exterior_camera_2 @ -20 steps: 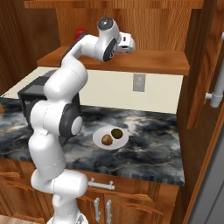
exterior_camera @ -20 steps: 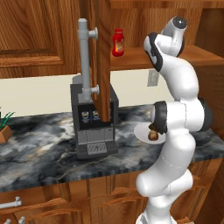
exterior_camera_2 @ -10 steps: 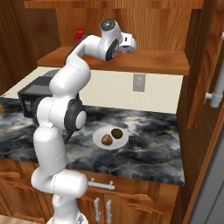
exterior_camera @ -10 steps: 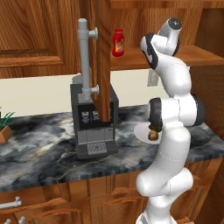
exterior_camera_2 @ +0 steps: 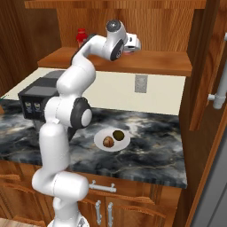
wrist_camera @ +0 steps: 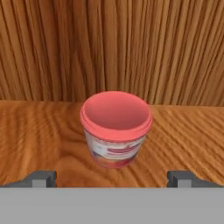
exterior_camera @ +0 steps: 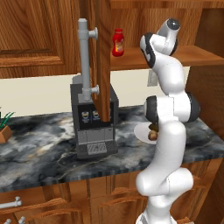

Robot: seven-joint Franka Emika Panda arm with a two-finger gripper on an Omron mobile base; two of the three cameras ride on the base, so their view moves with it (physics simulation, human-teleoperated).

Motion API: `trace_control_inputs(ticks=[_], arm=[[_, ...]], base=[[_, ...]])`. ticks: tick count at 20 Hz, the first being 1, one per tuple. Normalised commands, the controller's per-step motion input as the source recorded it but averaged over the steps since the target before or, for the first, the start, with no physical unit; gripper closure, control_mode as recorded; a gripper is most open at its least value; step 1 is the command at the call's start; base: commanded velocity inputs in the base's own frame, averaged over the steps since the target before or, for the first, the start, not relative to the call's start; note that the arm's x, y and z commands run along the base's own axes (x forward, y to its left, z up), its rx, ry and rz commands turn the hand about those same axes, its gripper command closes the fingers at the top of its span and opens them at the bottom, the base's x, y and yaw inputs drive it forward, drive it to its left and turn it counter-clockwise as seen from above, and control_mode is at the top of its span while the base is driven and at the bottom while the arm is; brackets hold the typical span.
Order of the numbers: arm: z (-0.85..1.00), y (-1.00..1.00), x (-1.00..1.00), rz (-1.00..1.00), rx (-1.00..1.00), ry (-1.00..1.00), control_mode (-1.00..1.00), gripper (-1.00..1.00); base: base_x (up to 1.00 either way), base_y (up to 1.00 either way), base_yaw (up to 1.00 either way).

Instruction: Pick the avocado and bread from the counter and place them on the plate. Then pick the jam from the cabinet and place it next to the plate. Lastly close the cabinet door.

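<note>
The gripper point(wrist_camera: 112, 178) stood wide open, empty, facing the jam point(wrist_camera: 116, 128) on the cabinet point(wrist_camera: 39, 131) shelf. The avocado point(exterior_camera_2: 118, 135) and bread point(exterior_camera_2: 107, 142) lay on the plate point(exterior_camera_2: 99, 136).

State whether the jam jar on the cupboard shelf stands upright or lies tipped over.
Upright. The hand view shows the jam jar resting on its base on the wooden shelf, its pink lid facing up.
</note>
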Motion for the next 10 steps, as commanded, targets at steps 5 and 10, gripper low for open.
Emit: trace_control_inputs(ticks=[5,10], arm=[[-0.01,-0.04,0.32,0.00,0.03,0.02,-1.00,-1.00],[0.00,-0.03,0.34,0.00,0.03,0.01,-1.00,-1.00]], base=[[0.00,0.00,0.00],[0.00,0.00,0.00]])
